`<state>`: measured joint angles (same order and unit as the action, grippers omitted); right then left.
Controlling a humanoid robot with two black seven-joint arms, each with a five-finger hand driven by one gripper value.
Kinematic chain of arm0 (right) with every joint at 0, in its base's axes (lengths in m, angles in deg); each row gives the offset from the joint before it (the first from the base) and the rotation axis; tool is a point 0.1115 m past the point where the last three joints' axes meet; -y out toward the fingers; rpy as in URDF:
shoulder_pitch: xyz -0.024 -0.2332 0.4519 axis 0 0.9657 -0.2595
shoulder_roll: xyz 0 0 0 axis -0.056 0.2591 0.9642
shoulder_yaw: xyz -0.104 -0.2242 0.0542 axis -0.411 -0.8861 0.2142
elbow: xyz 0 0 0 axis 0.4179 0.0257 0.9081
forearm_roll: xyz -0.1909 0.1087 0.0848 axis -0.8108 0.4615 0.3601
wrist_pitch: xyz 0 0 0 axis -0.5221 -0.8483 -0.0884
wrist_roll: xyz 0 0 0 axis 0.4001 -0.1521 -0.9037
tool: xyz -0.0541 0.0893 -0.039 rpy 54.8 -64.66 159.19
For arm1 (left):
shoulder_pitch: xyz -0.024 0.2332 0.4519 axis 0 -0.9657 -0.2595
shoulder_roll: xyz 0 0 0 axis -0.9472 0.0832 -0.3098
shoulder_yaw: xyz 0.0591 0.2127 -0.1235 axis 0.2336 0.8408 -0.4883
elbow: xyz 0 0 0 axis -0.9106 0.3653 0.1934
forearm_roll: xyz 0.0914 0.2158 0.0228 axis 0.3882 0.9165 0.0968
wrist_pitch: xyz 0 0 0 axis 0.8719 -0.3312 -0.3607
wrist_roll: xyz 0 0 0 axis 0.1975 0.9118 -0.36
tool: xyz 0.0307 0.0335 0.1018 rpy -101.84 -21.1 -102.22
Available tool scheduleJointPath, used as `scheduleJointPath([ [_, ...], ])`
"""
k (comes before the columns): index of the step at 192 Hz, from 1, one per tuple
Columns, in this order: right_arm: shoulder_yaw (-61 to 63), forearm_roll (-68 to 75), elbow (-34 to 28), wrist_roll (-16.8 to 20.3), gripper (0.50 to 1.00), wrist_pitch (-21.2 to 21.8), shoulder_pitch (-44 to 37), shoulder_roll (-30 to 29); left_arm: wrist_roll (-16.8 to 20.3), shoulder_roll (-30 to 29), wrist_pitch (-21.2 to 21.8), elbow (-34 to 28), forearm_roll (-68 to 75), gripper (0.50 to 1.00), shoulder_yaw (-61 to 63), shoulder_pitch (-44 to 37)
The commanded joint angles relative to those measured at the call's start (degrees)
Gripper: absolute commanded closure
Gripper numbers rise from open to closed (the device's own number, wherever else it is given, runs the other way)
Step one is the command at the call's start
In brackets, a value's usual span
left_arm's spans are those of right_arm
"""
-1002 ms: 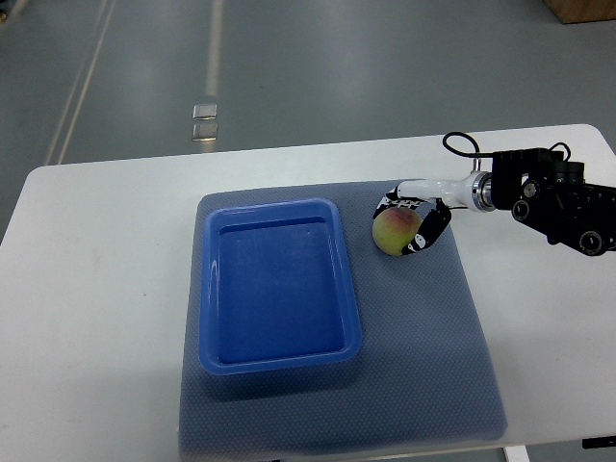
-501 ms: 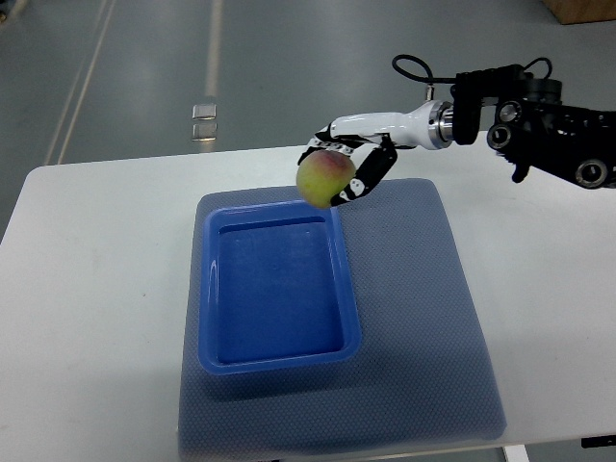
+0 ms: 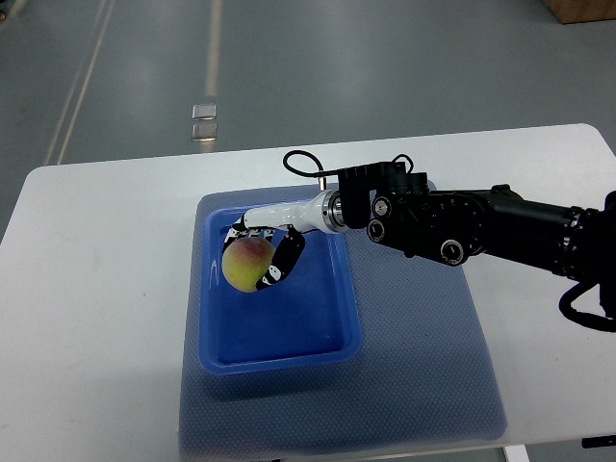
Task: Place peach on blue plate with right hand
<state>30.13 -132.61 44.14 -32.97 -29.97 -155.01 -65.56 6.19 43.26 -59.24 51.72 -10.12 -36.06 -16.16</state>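
A yellow-green peach with a red blush point(image 3: 244, 264) is in the grasp of my right hand point(image 3: 258, 255), whose white and black fingers are curled around it. The hand holds the peach over the left part of the blue plate point(image 3: 279, 339), a deep rectangular tray. I cannot tell whether the peach touches the tray floor. My right arm point(image 3: 462, 226) reaches in from the right edge across the tray's far right corner. The left arm is not in view.
The tray lies on a blue-grey mat point(image 3: 433, 366) on a white table point(image 3: 96, 318). Grey floor lies beyond the table's far edge, with a small metal fitting point(image 3: 204, 121) on it.
My right hand lifted the peach off the mat to the right of the tray, carried it left over the tray's far edge, and now holds it low over the tray's left part.
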Motion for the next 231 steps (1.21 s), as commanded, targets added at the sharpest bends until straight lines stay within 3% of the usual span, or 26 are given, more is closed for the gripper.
scheduleJointPath([
  [1, -0.02, -0.32, 0.34, 0.01, 0.814, 0.08, 0.9, -0.13, -0.04, 0.0, 0.0, -0.04, -0.01, 0.5, 0.09, 0.0],
  [12, -0.02, -0.32, 0.34, 0.1, 0.709, 0.35, 1.07, -0.13, -0.04, 0.0, 0.0, 0.05, -0.01, 0.5, 0.09, 0.0],
  [22, -0.02, -0.32, 0.34, 0.1, 0.709, 0.35, 1.07, -0.13, -0.04, 0.0, 0.0, 0.05, -0.01, 0.5, 0.09, 0.0],
  [23, -0.02, -0.32, 0.42, 0.1, 0.59, 0.78, 1.07, -0.04, -0.04, 0.0, 0.0, -0.04, -0.01, 0.5, 0.01, 0.0],
  [26, 0.07, -0.32, 0.34, 0.01, 0.57, 0.87, 1.07, 0.04, 0.05, 0.0, 0.0, -0.04, -0.01, 0.5, 0.09, 0.0],
  [61, 0.95, 0.73, 0.25, -0.25, 0.564, 1.23, 0.63, 1.19, -0.04, 0.0, 0.0, -0.39, -0.01, 0.5, 0.09, 0.0],
  [72, 3.66, 0.91, -0.45, -0.52, 0.564, 3.68, -1.56, 5.4, -0.04, 0.0, 0.0, -0.48, -0.01, 0.5, 0.09, 0.0],
  [81, 3.67, 0.91, -0.45, -0.52, 0.564, 3.69, -1.56, 5.41, -0.04, 0.0, 0.0, -0.48, -0.01, 0.5, 0.09, 0.0],
  [82, 7.85, 1.52, -0.8, -0.52, 0.564, 5.77, -2.35, 7.67, -0.04, 0.0, 0.0, -0.48, -0.01, 0.5, 0.09, 0.0],
  [99, 17.72, 4.42, -0.89, -0.52, 0.564, 9.22, -1.92, 11.9, -0.04, 0.0, 0.0, -0.48, -0.01, 0.5, 0.09, 0.0],
  [124, 33.01, 14.43, -0.89, -0.52, 0.564, 10.72, 5.63, 17.27, -0.04, 0.0, 0.0, -0.3, -0.01, 0.5, 0.18, 0.0],
  [133, 33.03, 14.44, -0.89, -0.52, 0.564, 10.72, 5.64, 17.27, -0.04, 0.0, 0.0, -0.3, -0.01, 0.5, 0.18, 0.0],
  [134, 38.59, 19.84, -0.55, -0.52, 0.564, 10.54, 10.25, 18.05, 0.05, 0.0, 0.0, -0.13, -0.01, 0.5, 0.18, 0.0],
  [153, 47.96, 30.34, -0.02, -0.61, 0.564, 10.45, 19.78, 17.45, -0.04, 0.0, 0.0, 0.05, -0.01, 0.5, 0.18, 0.0],
  [163, 47.97, 30.35, -0.02, -0.61, 0.564, 10.45, 19.79, 17.45, -0.04, 0.0, 0.0, 0.05, -0.01, 0.5, 0.18, 0.0],
  [164, 52.41, 36.01, 0.25, -0.69, 0.564, 10.11, 25.01, 16.75, -0.04, 0.0, 0.0, 0.05, -0.01, 0.5, 0.18, 0.0],
  [170, 54.46, 39.57, 0.34, -0.69, 0.564, 10.01, 27.78, 16.22, -0.04, 0.0, 0.0, 0.05, -0.01, 0.5, 0.18, 0.0],
  [182, 55.09, 40.63, 0.34, -0.69, 0.564, 10.01, 28.49, 15.95, -0.04, 0.0, 0.0, 0.05, -0.01, 0.5, 0.18, 0.0],
  [185, 58.33, 46.78, 1.21, -0.78, 0.564, 9.93, 32.44, 12.71, -0.04, 0.0, 0.0, -0.04, -0.01, 0.5, 0.18, 0.0],
  [202, 61.85, 52.24, 4.47, -1.48, 0.564, 9.93, 35.0, 8.83, -0.04, 0.0, 0.0, 0.05, -0.01, 0.5, 0.27, 0.0],
  [231, 64.05, 54.61, 9.3, -6.14, 0.564, 9.93, 35.88, 6.46, -0.04, 0.0, 0.0, 0.14, -0.01, 0.5, 0.27, 0.0],
])
